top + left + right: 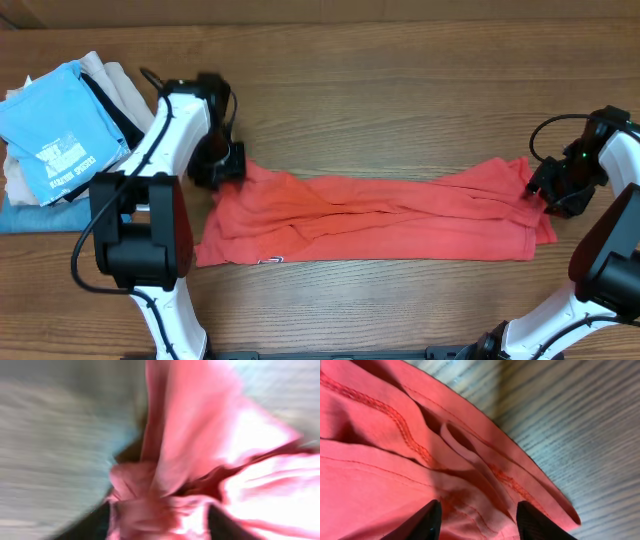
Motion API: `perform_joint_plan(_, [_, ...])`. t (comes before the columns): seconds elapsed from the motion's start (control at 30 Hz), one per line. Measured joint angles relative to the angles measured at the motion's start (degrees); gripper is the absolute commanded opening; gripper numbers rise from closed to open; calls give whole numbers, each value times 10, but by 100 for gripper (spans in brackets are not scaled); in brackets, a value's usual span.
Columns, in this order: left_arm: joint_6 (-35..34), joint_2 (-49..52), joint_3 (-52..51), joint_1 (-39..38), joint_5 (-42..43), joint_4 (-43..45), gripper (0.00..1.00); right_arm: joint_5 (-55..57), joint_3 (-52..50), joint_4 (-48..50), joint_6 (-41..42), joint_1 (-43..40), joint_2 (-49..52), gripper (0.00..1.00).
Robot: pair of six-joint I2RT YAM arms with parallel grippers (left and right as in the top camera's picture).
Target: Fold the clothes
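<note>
The clothes, a coral red T-shirt (370, 220), lie across the middle of the table as a long folded strip with rumpled folds. My left gripper (222, 165) is over the strip's upper left corner. In the blurred left wrist view its dark fingers (85, 527) stand apart with bunched red cloth (190, 435) between them. My right gripper (545, 190) is at the strip's right end. In the right wrist view it (479, 522) is open, its fingers (427, 520) standing over layered hems of the shirt (380, 460), none of it pinched.
A stack of folded garments sits at the far left, topped by a light blue shirt (55, 130) with white print, with beige cloth (110, 80) under it. Bare wooden table (400, 90) lies behind and in front of the red strip.
</note>
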Motion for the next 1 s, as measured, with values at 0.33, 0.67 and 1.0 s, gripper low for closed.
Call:
perform_joint_plan(0.33, [8,-94,84,8,18,-4,71,0,0,-24,-3,-1,0,55])
perform_joint_plan(0.67, [25,-90,-73,-34,54,62,67,0,1,-18,-17,-1,0,68])
perform_joint_plan(1.0, [26,-90,-229,-37,58,181,70,-59,1,-15,-71,-41,0,79])
